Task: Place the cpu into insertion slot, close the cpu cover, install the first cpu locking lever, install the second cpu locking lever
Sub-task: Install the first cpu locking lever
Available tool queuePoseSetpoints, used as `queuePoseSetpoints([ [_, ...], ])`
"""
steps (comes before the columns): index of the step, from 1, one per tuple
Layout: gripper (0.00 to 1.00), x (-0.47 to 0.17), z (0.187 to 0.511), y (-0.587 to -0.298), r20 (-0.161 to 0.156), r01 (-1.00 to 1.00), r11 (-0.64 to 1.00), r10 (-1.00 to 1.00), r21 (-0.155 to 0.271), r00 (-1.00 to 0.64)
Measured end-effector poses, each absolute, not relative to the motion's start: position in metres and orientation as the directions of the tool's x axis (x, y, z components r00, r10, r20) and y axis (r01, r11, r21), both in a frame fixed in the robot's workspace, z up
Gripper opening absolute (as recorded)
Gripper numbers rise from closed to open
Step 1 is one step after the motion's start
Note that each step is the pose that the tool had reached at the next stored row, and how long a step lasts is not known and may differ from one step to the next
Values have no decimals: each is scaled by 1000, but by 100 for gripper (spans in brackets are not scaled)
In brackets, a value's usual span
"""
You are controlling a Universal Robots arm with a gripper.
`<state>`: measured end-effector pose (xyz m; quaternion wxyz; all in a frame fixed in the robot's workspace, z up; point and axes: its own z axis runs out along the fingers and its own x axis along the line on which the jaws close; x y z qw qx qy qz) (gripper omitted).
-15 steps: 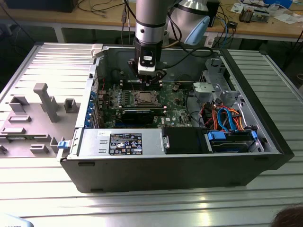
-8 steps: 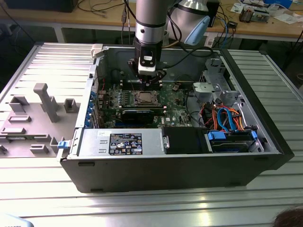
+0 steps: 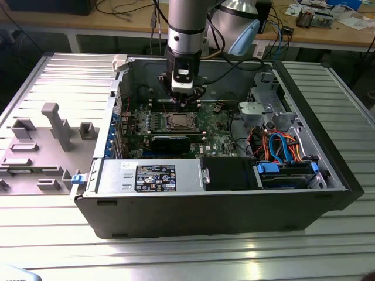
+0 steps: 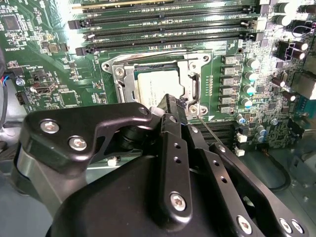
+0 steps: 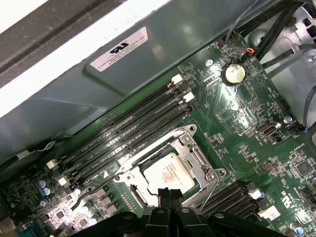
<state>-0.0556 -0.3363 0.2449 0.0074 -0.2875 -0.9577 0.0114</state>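
End effector [image 4: 170, 104] — fingers pressed together, gripping nothing — hovers at the cpu cover [image 4: 127, 81] edge.

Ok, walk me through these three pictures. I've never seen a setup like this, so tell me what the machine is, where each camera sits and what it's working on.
The machine is a single robot arm with a gripper at its tip. The exterior view comes from a camera off the arm, looking down into an open computer case lying on a metal table. Both wrist views come from cameras riding on the arm, looking past the black fingers at the green circuit board. In the middle of that board the cpu lies in the insertion slot, with the silvery cpu cover framing it. The fingers are together, their tip right at the socket's edge, holding nothing that I can see.
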Motion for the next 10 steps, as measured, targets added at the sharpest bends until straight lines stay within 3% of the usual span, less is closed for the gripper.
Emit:
queuePoseSetpoints([
  [10, 11, -56, 245, -336, 8, 543, 839, 544, -26, -839],
])
